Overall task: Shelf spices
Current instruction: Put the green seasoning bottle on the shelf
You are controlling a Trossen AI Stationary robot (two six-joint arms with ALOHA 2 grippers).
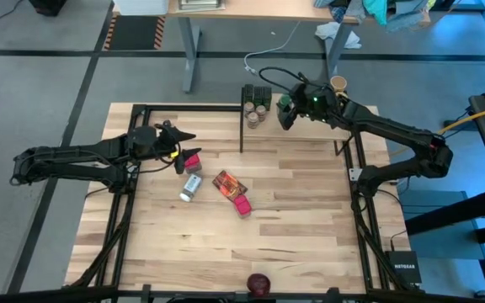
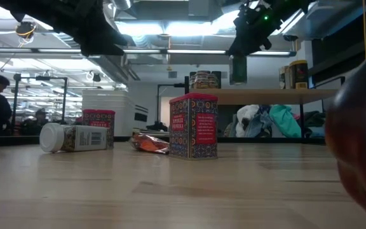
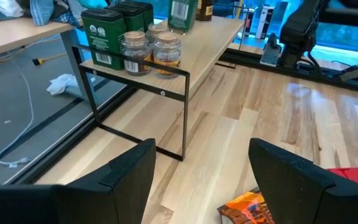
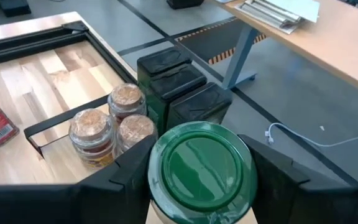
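Right gripper (image 4: 201, 168) holds a green-lidded jar (image 4: 202, 165) above the shelf (image 1: 297, 113) at the far edge of the desk (image 1: 293, 219); fingers pinch the jar on both sides of the lid. Step in hand, as judged: set this jar down on the shelf board.

To do it well: lower straight, keep the jar upright, and aim for bare board to the right of the items already there. Let go only once the base sits flat, then lift clear vertically.

Already on the shelf: three dark tins (image 4: 180, 84) in a row at the far side, and three tan-lidded jars (image 4: 114, 121) clustered just beside them. These crowd the left end and are the main obstacle; a sideways drift could knock the tan jars over. The black frame posts (image 3: 184, 115) also border the board.

Left gripper (image 3: 201, 180) hovers over the left middle of the desk, fingers spread, nothing between them.

Still on the desk: a white-capped bottle (image 1: 191, 187) lying on its side, an orange packet (image 1: 228, 183), a pink box (image 1: 242, 204) near it, and another pink box (image 1: 193, 161) just by the left gripper. A dark red round object (image 1: 259, 284) sits at the near edge.
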